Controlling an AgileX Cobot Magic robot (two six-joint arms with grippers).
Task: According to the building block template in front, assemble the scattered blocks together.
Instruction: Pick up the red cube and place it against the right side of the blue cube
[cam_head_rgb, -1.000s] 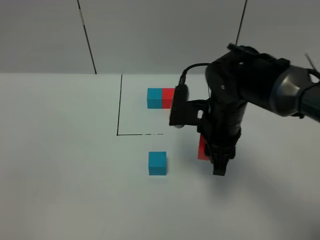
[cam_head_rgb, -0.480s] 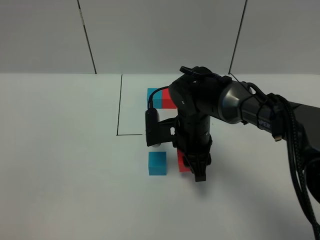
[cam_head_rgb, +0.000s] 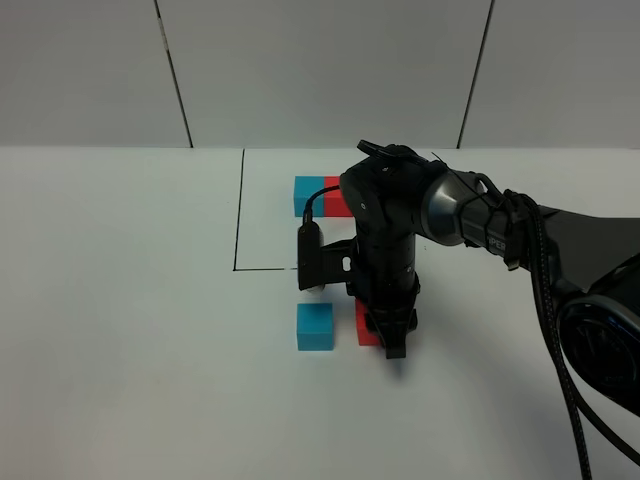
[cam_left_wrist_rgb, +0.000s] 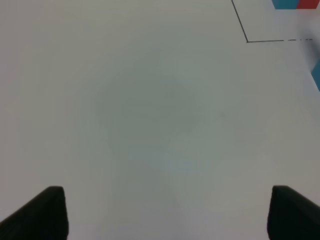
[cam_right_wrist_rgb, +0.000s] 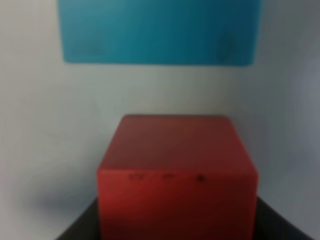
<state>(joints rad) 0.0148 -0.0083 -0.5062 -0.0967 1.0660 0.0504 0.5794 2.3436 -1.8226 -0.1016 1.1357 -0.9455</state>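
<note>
- The right pincer (cam_head_rgb: 392, 338) grips the red cube (cam_head_rgb: 366, 329) low over the counter (cam_head_rgb: 120, 360), just beside the cyan cube (cam_head_rgb: 314, 327), with a gap between them.
- The left pincer (cam_left_wrist_rgb: 165, 215) hangs wide, holding nothing.
- Risk: a crooked push could twist the cyan cube, so the pair would not match the template (cam_head_rgb: 322, 197).

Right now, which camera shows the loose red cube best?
The right wrist view: the red cube fills the middle, top and one side plain, the cyan cube apart beyond it. The exterior high view shows only a sliver beside the right gripper. The left wrist view misses it.
</note>
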